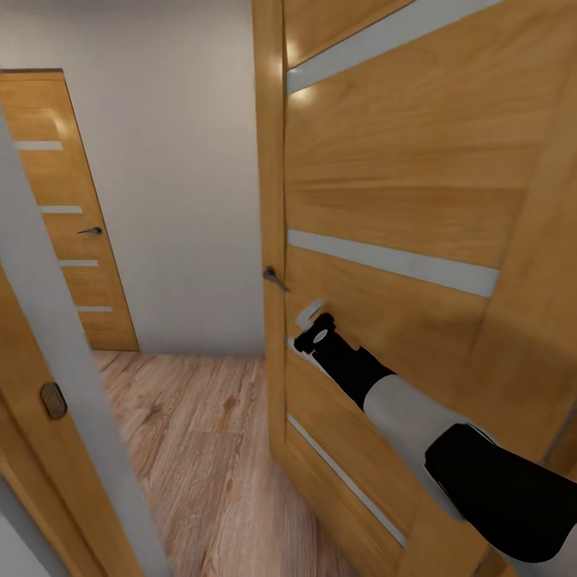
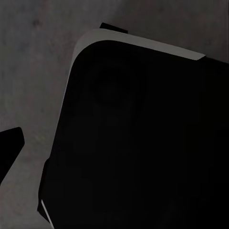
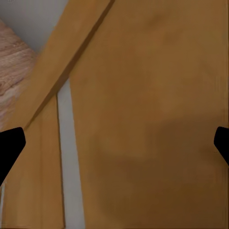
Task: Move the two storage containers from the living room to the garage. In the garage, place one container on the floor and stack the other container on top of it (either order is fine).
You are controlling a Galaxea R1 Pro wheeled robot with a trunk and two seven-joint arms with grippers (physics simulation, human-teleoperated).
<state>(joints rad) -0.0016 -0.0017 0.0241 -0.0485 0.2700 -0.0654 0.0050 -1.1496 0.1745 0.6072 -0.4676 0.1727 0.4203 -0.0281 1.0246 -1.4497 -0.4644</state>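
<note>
The right pincer (image 1: 314, 319) sits at the centre of the head view, touching or almost touching the open wooden door (image 1: 401, 200). In the right wrist view its fingertips (image 3: 10, 143) stand wide apart with nothing between them. Past the door edge with its handle (image 1: 274, 277), wood-plank flooring (image 1: 200, 433) leads to a second door (image 1: 64, 216) at upper left. The left pincer's state I cannot tell; a dark body (image 2: 143, 143) covers its view. The containers are hidden, so their direction is unknown.

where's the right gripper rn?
Head view: the right gripper is right of centre, against the face of the open wooden door, just below and right of its lever handle; its fingers are spread.
</note>
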